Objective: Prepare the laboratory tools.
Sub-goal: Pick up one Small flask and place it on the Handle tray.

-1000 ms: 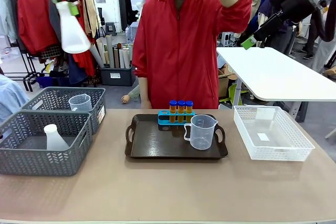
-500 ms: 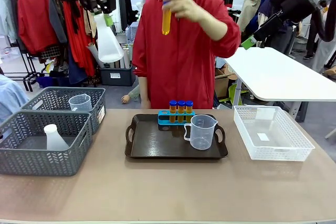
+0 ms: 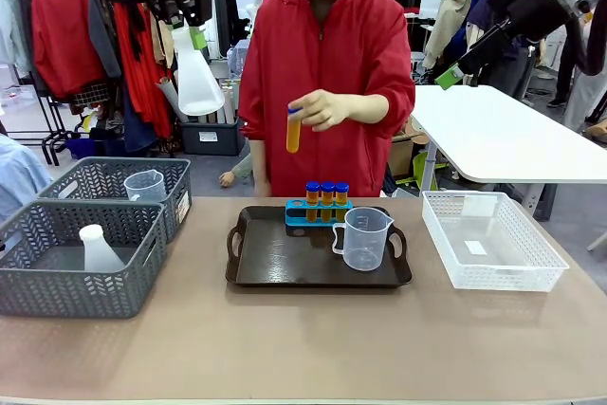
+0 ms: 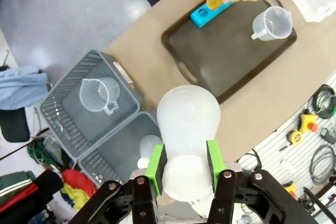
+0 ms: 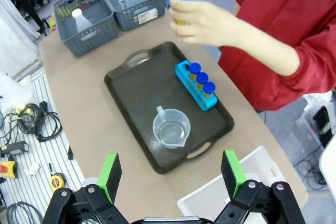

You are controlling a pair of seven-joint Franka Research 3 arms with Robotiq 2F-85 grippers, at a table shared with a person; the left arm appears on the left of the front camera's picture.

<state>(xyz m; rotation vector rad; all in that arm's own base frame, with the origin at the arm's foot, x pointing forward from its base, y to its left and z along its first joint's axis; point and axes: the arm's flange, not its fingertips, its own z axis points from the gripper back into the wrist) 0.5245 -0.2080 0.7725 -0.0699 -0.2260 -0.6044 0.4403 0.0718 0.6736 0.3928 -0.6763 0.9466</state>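
Observation:
High above the table's left side, my left gripper is shut on the neck of a translucent white conical flask; its green pads clamp the flask. The person's hand holds a blue-capped tube of orange liquid above the blue rack, where three more tubes stand. A clear handled beaker sits on the dark brown tray. My right gripper hangs open high over the table's right side, with nothing between its fingers.
Two grey baskets stand at the left, one holding a second flask, the other a second beaker. An empty white mesh basket is at the right. Bare tabletop lies in front of the tray.
The person's hand has brought the tube down from head height to just above the rack. My left gripper carried the flask to the right, then stopped.

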